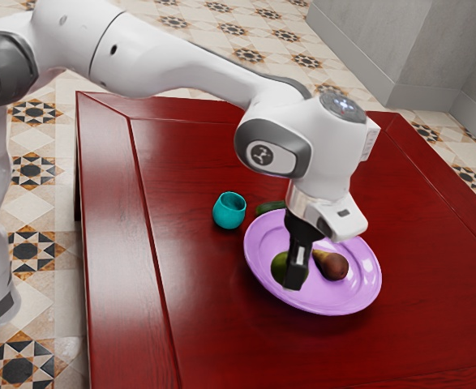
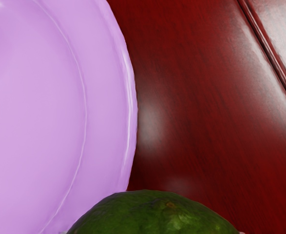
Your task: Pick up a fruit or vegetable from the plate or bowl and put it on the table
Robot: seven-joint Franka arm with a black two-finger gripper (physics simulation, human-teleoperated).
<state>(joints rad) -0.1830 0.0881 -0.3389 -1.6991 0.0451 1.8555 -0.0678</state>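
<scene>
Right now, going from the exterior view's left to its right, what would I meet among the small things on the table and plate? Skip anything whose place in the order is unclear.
Teal cup → green fruit → brownish pear

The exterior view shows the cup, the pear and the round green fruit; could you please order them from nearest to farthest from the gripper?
1. Green fruit: right at the gripper, partly behind it.
2. Pear: on the plate, toward the exterior view's right.
3. Cup: on the table, off the plate, toward the exterior view's left.
</scene>
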